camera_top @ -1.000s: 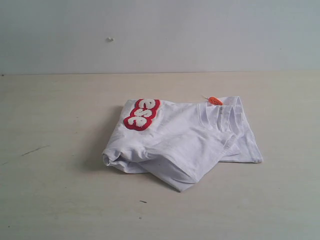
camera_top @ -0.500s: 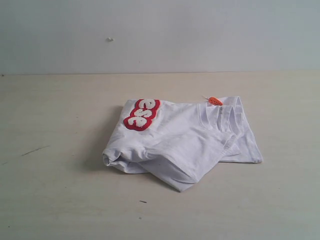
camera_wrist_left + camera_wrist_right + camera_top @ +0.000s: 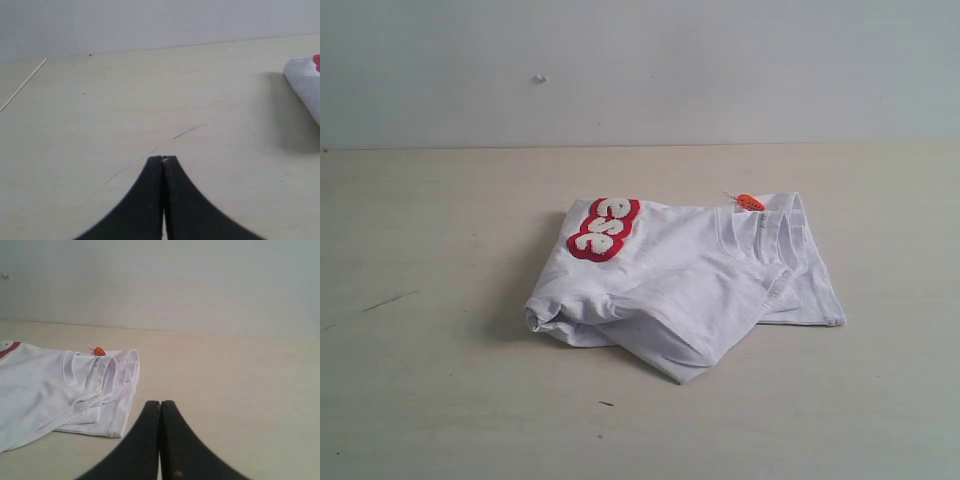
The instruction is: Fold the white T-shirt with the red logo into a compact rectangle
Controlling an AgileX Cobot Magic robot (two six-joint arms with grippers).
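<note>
The white T-shirt [image 3: 690, 290], folded into a rumpled bundle, is lying on the bench [image 3: 440, 380], red logo [image 3: 604, 228] facing up. Left fingers [image 3: 147, 200] and right fingers [image 3: 147, 440] are pressing together, empty, clear of it.

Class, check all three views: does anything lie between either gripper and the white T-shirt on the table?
Nothing visible does. The left gripper and the right gripper are both shut and empty, and only bare table shows between each of them and the white T-shirt.
</note>
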